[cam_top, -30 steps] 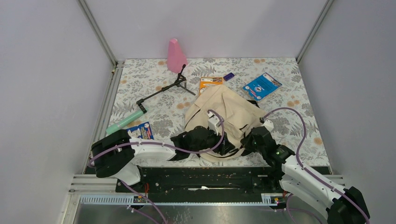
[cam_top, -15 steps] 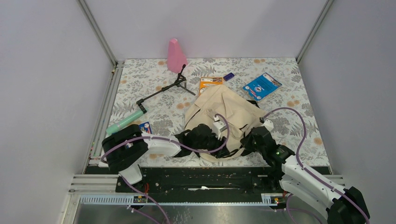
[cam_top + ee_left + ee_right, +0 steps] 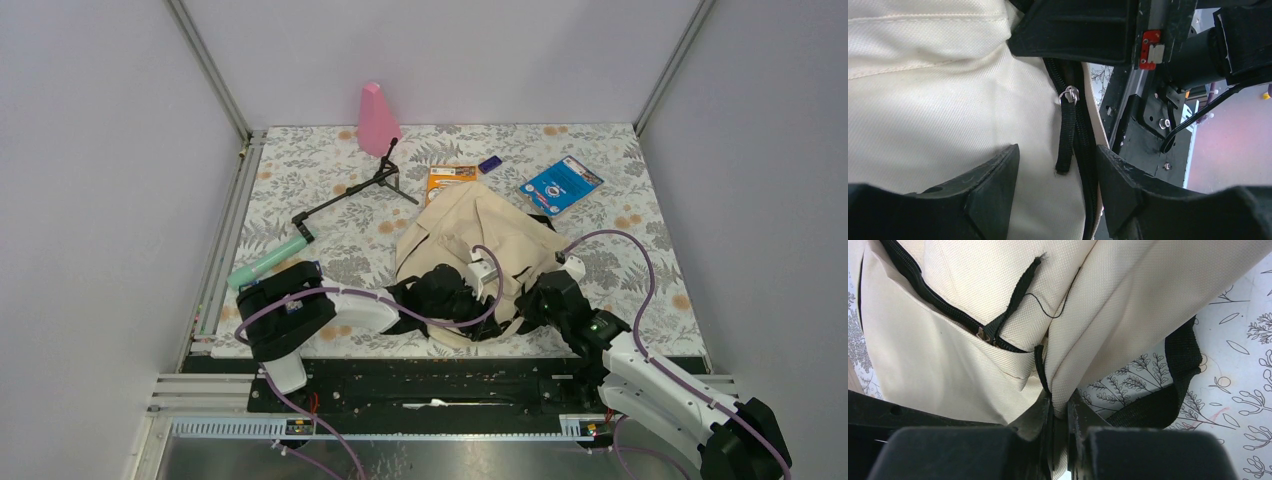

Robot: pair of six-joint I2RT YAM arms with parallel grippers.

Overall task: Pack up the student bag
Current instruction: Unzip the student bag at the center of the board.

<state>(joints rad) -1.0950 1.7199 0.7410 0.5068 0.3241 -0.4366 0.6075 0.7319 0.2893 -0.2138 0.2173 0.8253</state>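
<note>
On the floral table [image 3: 660,200], close to its near edge: student bag [image 3: 480,235], slumped in a soft heap. Right gripper [image 3: 1060,410] clamped on a fold of its cream fabric. Left gripper [image 3: 1055,160] half open, straddling the zipper pull [image 3: 1066,135], holding nothing.

Backpack [image 3: 478,232]: cream fabric with black zips and straps, lying slumped and creased, its near end at both grippers.

At the left gripper [image 3: 1058,155], a black zip line runs between the parted fingers. The black zip pull [image 3: 1066,130], on a silver ring, hangs down in that gap; no contact can be seen.

At the right gripper [image 3: 1060,407], a fold of cream fabric at the bag's edge is pinched between the closed fingers. A second zip [image 3: 923,285] runs up and left of that grip. A black strap [image 3: 1180,370] loops to its right.
</note>
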